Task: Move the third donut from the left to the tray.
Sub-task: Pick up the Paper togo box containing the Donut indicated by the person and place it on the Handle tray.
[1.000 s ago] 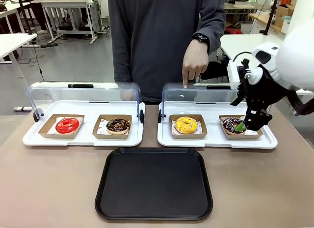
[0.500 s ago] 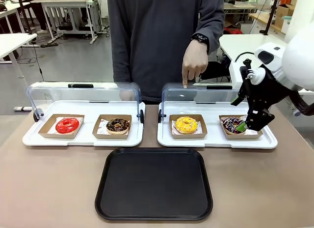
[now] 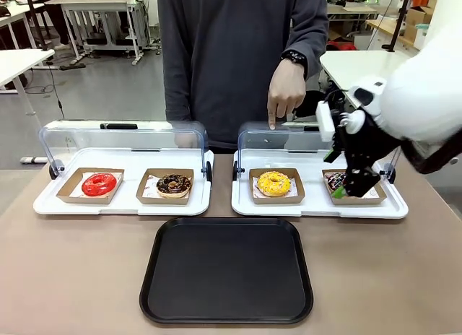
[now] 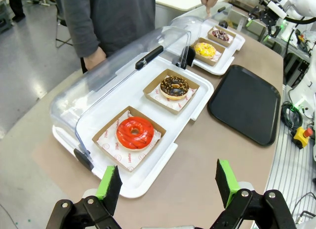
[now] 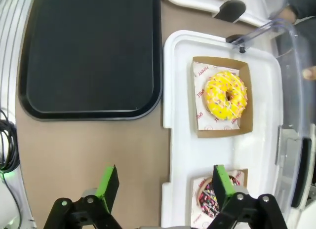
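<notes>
The right gripper [image 3: 345, 185] hangs wide open over the dark donut [image 3: 336, 181] with coloured sprinkles, so it's only approaching and must shift to the yellow donut [image 3: 274, 183] beside it, then reach the black tray [image 3: 227, 270]; the left gripper [image 4: 169, 180] gapes idle.

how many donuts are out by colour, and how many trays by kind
red donut: 1
yellow donut: 1
chocolate-topped donut: 1
dark donut with coloured sprinkles: 1
white tray with clear domed lid: 2
black tray: 1
total: 4 donuts, 3 trays, 7 things
</notes>
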`<act>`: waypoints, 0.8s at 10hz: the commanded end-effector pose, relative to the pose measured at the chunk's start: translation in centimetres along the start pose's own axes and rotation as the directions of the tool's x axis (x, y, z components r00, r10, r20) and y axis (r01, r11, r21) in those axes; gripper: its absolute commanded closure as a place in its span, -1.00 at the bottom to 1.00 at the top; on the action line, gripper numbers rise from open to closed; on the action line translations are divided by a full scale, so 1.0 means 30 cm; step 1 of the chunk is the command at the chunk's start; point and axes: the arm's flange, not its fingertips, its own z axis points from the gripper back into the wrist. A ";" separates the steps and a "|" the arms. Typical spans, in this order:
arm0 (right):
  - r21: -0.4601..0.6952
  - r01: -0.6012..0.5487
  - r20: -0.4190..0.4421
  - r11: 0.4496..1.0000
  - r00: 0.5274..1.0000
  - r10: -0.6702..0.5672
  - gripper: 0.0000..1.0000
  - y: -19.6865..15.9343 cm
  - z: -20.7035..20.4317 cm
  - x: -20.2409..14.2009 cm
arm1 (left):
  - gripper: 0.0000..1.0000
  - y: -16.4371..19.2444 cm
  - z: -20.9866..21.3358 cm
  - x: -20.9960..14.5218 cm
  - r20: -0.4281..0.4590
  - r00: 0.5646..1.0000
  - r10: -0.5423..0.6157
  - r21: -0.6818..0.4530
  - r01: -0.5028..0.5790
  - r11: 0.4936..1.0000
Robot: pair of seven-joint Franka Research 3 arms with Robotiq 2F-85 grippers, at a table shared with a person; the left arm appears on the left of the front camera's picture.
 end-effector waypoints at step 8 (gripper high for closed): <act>-0.144 0.023 -0.092 0.989 0.995 -0.036 -1.00 -0.130 -0.375 0.095 | -1.00 -0.005 0.003 0.003 0.002 1.000 0.001 0.000 -0.001 1.000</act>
